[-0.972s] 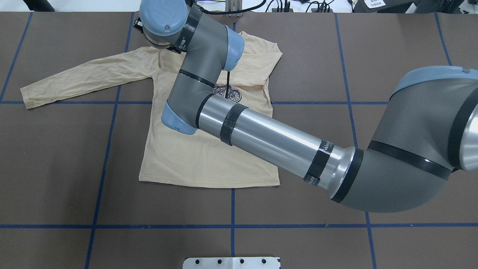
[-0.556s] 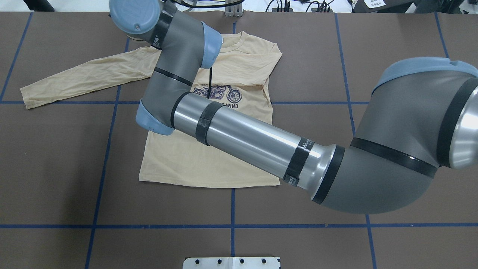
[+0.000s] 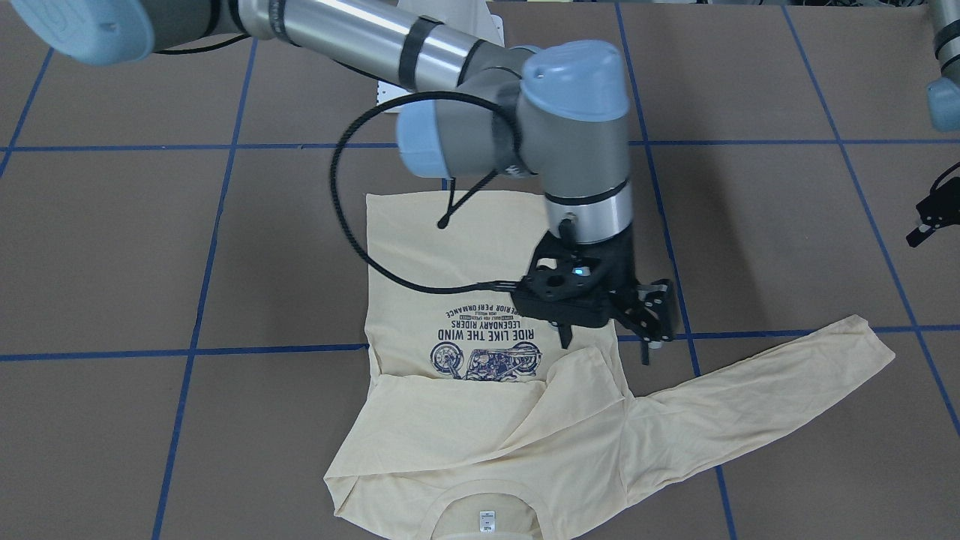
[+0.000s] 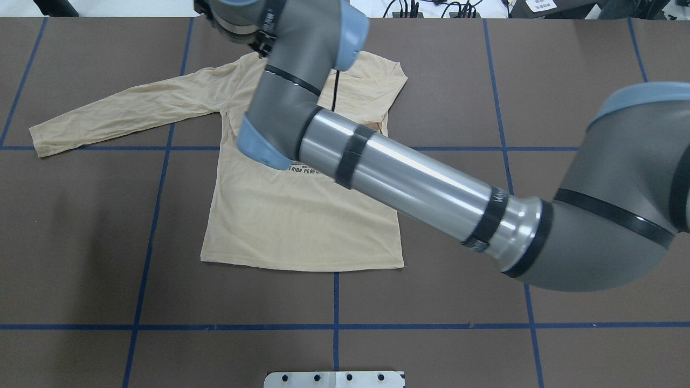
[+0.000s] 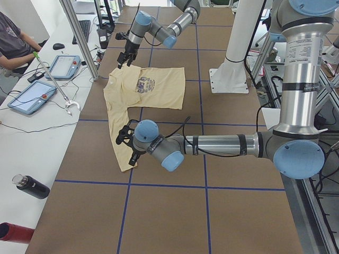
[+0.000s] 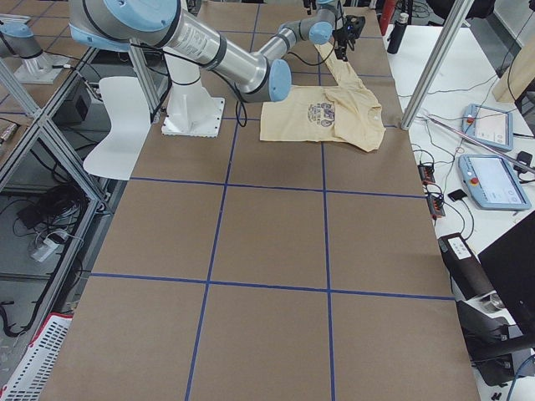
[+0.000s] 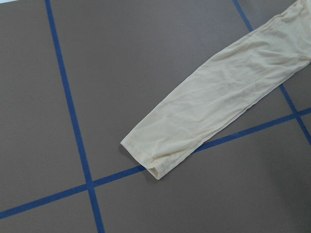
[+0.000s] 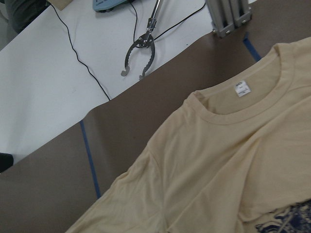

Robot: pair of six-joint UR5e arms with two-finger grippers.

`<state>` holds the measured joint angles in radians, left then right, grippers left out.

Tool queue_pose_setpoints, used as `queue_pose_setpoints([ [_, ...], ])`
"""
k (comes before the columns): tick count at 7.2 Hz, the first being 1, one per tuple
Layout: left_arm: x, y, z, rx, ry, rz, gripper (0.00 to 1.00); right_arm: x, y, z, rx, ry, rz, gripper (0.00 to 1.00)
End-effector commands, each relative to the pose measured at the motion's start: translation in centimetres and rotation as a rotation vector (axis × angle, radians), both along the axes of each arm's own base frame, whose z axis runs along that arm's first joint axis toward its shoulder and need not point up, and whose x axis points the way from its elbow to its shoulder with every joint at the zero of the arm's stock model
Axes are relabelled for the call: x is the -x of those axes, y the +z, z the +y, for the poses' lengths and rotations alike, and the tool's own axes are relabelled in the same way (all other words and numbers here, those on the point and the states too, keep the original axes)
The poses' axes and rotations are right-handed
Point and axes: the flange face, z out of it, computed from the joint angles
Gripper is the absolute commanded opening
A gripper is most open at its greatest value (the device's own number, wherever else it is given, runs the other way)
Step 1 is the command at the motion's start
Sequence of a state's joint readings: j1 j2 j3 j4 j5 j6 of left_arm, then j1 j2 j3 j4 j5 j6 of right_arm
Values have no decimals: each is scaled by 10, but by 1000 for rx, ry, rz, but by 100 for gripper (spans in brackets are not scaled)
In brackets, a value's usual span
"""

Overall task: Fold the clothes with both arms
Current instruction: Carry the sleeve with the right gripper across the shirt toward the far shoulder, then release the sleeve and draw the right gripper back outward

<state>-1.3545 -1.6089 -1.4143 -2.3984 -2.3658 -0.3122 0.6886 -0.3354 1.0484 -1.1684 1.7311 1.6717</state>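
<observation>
The cream-yellow long-sleeved T-shirt (image 3: 420, 247) lies flat, print up, in the front-facing view and in the overhead view (image 4: 291, 226). One sleeve is folded across the chest. The other sleeve (image 4: 124, 108) stretches out to the robot's left. My right gripper (image 3: 606, 343) hovers open and empty high above the shirt, near the shoulder of the stretched sleeve. The right wrist view shows the collar and neck label (image 8: 241, 89). My left gripper (image 3: 928, 219) shows only partly at the view's edge, apart from the cuff (image 7: 146, 155). It is open.
The white pedestal base (image 4: 334, 379) stands at the table's near edge. Beyond the far edge is a white operators' table with tablets (image 5: 26, 98), a metal grabber tool (image 8: 138, 53) and a dark bottle (image 5: 32, 186). An aluminium post (image 6: 430, 63) stands by the collar.
My right arm's wrist swung left along the shirt's shoulder, then back right and toward the far edge. The shirt has not moved.
</observation>
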Motion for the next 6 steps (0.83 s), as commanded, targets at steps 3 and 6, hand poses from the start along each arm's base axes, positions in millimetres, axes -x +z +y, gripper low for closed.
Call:
queue_pose_setpoints([
  [3, -50, 69, -112, 76, 31, -99, 62, -146, 182, 61, -24, -192, 37, 97],
  [6, -68, 79, -106, 131, 77, -57, 38, -209, 241, 79, -3, -233, 46, 96],
])
